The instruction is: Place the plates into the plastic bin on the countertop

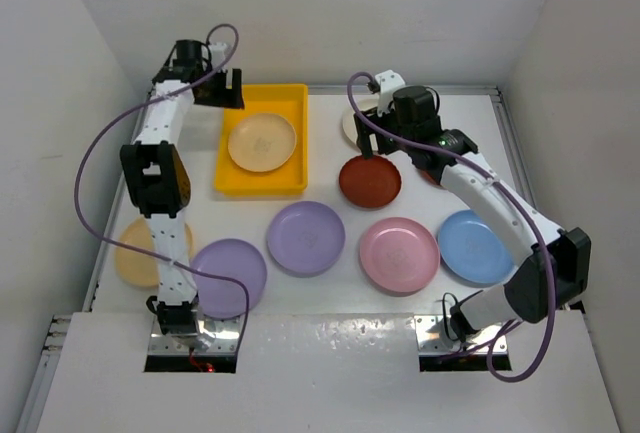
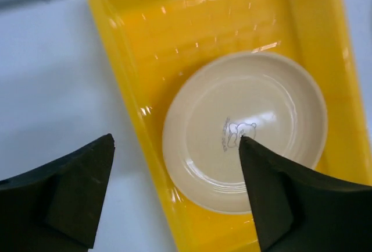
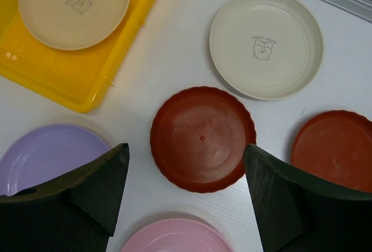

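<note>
Tan plate (image 2: 250, 112) in yellow bin (image 2: 145, 42) below left hand (image 2: 175, 141) — wide, empty, right hand (image 3: 186, 147) wide over brown-red plate (image 3: 203, 124).

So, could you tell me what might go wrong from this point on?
1. The open right gripper hangs over a flat brown-red plate; its low rim may slip from the grip, or the jaws may nudge the cream plate or the second brown-red plate close by.
2. The yellow bin is barely wider than the tan plate inside it, so the next plate may catch a wall and rest tilted.
</note>
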{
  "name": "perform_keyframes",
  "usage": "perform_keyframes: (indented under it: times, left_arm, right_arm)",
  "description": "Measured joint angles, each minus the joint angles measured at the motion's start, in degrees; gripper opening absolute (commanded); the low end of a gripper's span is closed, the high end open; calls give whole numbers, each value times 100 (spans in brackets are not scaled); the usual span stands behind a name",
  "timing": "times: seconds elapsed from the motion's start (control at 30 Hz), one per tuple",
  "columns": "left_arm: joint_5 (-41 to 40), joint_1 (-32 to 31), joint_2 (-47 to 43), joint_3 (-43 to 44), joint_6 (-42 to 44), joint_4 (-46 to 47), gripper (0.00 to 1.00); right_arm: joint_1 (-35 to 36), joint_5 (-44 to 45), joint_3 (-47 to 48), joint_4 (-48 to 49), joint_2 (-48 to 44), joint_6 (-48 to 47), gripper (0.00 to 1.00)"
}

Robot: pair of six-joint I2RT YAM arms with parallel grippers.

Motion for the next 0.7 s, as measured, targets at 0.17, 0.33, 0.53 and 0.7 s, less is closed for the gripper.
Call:
perform_keyframes:
  times: [0.17,0.33,0.53,0.7]
  left_arm:
    - [-160,306,-1198,-203,562,63,96]
    - [-420,1526,-2717,-1853,1635,-474,87]
    - [-579,3670,-2629,-4444,2282,-688,86]
    - [-800,4172,-2603,-5141,2608,-977,86]
  right_arm:
    - [2,-50,-7,9,-28,0,81]
    - [7,-221,-17,9,-15,-33,82]
    - [44,-658,216,-83,428,-61,82]
    - [122,-1005,776,-229,1119,-13,82]
